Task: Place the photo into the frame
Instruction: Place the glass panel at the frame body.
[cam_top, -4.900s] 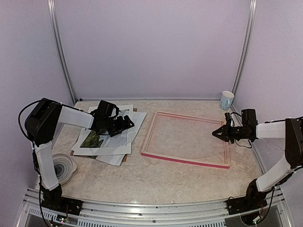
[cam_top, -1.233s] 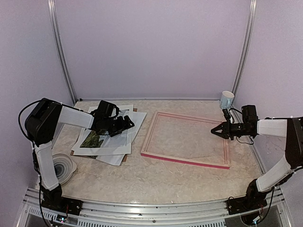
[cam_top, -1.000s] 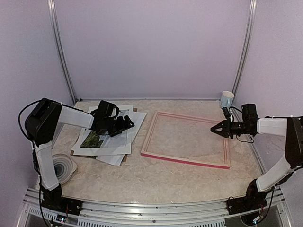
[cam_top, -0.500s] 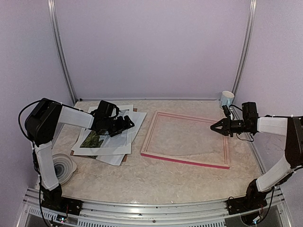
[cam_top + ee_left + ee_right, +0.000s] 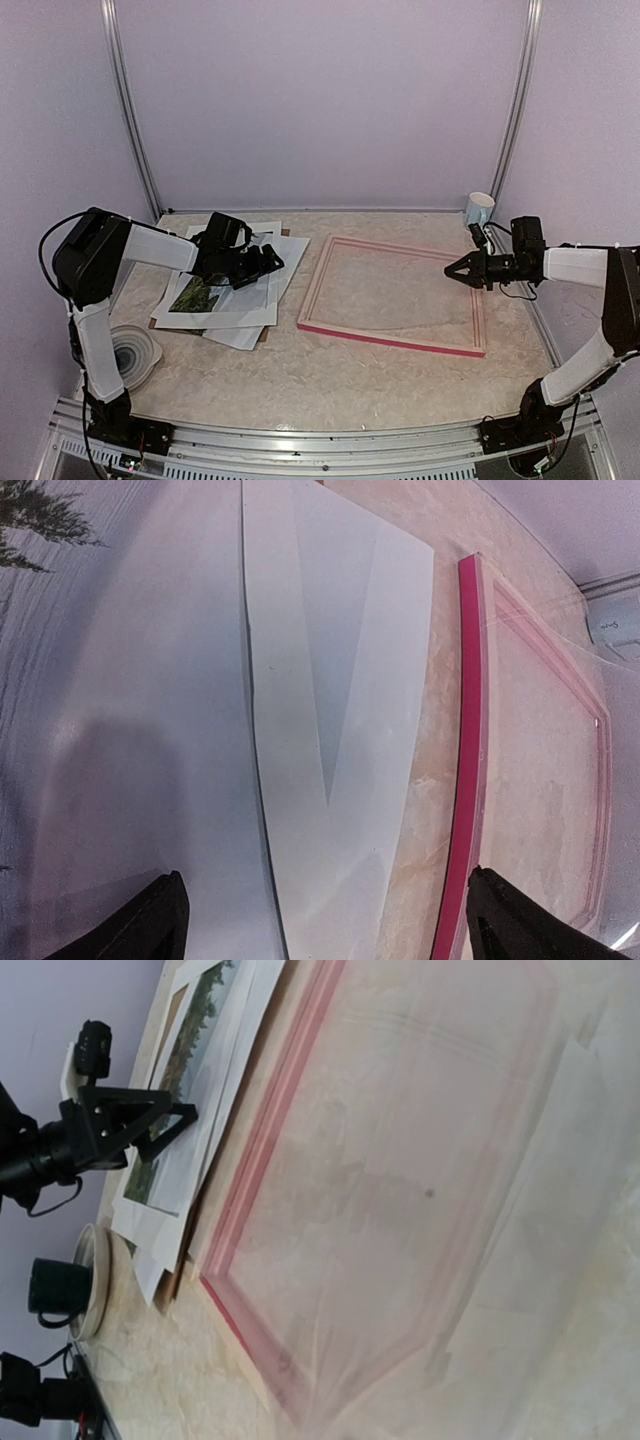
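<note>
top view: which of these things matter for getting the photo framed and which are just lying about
For the job:
photo
frame
clear pane

Lying about:
white sheets
mug
round white object

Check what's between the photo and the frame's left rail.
White sheets run past the photo, then a bare strip of table reaches the frame. The top view and the left wrist view both show it.
</note>
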Controlling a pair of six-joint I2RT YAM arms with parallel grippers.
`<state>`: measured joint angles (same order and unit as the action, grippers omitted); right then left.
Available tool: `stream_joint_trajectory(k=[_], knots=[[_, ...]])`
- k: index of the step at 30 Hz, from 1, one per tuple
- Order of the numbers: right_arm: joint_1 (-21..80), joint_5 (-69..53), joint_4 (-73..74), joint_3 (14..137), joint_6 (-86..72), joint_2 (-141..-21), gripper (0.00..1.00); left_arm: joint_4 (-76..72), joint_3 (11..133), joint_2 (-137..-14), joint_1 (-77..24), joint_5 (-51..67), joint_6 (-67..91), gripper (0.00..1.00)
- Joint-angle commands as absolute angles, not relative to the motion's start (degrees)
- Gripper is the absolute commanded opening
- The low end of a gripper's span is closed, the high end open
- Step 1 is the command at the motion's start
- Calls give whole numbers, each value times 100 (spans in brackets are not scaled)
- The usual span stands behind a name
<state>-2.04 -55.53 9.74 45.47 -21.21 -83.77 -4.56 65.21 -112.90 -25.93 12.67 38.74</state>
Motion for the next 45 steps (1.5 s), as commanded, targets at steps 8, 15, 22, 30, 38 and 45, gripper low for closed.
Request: stream_joint_trajectory(k=[8, 15, 22, 30, 38, 45], knots=[[-281, -5631, 1184, 4676, -1693, -8251, 11, -281, 6607, -11244, -2688, 1407, 3937, 95], [-277, -5594, 1350, 4685, -1585, -8200, 11, -290, 6613, -11213, -2747, 1422, 3959, 95], [-273, -5402, 1685, 4734, -1415, -8130, 11, -290, 6643, -11215, -2873, 1461, 3968, 95], [-272, -5081, 1960, 4800, -1286, -8206, 12, -299, 6638, -11189, -2891, 1480, 3981, 95], [-275, -5033, 2344, 5155, -1153, -8173, 12, -359, 6653, -11127, -2926, 1557, 3949, 95], [-269, -5152, 2450, 5324, -1110, -8272, 12, -354, 6693, -11159, -3029, 1561, 3872, 95]])
